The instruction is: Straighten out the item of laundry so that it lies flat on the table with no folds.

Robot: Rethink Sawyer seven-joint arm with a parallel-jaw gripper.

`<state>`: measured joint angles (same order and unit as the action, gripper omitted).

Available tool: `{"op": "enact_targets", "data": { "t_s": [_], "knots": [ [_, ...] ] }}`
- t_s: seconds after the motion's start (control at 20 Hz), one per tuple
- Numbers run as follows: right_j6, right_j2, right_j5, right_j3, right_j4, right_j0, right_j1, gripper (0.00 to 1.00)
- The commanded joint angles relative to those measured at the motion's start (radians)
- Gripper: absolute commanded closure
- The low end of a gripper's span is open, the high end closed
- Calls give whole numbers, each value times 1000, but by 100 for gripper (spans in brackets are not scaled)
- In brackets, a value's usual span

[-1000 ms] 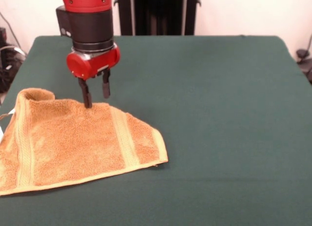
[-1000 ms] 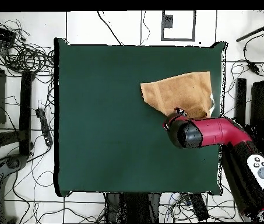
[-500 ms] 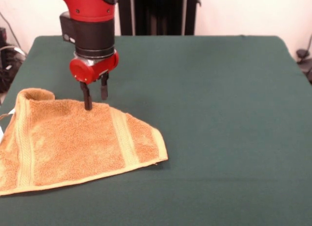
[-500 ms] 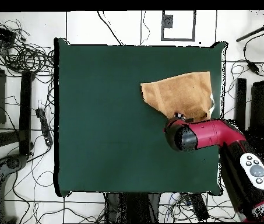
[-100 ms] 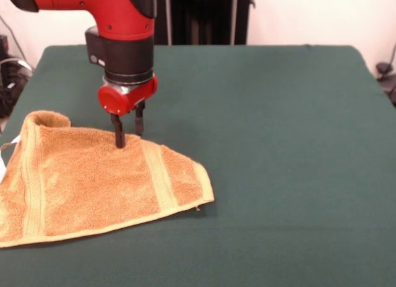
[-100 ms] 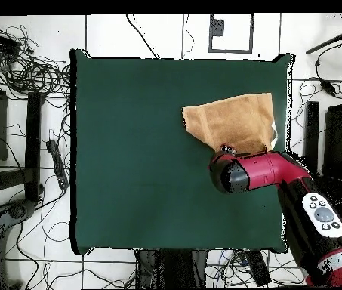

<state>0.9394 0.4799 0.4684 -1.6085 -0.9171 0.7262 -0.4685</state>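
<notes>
The item of laundry is an orange-tan towel lying at the left of the front view, folded, with a rolled-up corner at its far left and pale bands. In the overhead view the item of laundry lies near the table's right edge. My gripper stands at the towel's far edge, open, with one finger pressed on the cloth and the other just behind the edge over the green table. In the overhead view the arm's head hides the gripper.
The table stretches wide to the left of the towel in the overhead view. Cables and stands lie on the floor around it. A small white tag sticks out at the towel's left side.
The gripper has shifted a little to the right along the towel's far edge, and sits lower. The towel looks the same.
</notes>
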Motion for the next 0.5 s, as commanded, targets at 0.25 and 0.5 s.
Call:
{"op": "enact_targets", "data": {
  "t_s": [0.25,0.5],
  "knots": [
    [67,17,-166,-8,-69,-40,45,100],
    [118,-1,-189,-5,-53,-71,47,100]
  ]
}}
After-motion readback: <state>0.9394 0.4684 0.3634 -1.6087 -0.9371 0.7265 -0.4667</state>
